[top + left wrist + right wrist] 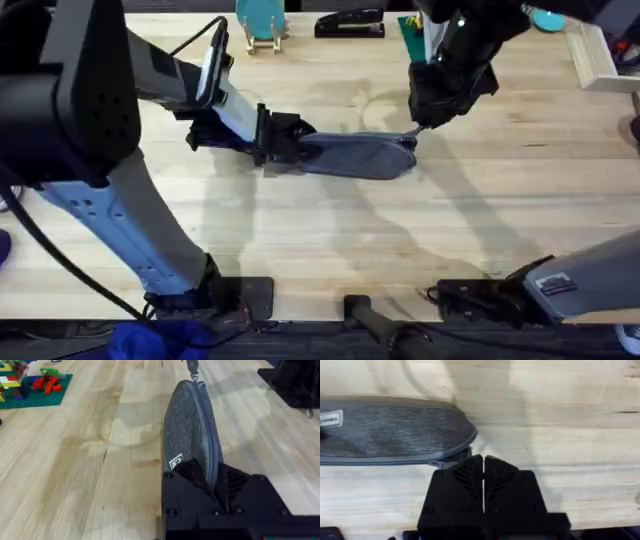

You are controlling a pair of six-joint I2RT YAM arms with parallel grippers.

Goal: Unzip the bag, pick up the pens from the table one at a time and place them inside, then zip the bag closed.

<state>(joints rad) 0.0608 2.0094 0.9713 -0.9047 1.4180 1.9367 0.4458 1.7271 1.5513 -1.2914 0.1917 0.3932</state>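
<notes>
Left tool [268, 140] is clamping the bag's [365, 156] near end, holding it upright mid-worktop [300, 250]. Farther out, right tool [418, 128] is pinching shut at the zipper end, seemingly on the small pull tab [194, 378]. Bag looks soft, light fabric, likely to bunch; one end wants anchoring while the tab is drawn along.

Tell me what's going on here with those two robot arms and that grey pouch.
The left gripper is clamped on one end of the bag, holding it upright. The right gripper is at the opposite end with its fingers shut, right by the zipper pull. The zipper looks closed along the whole bag.
</notes>
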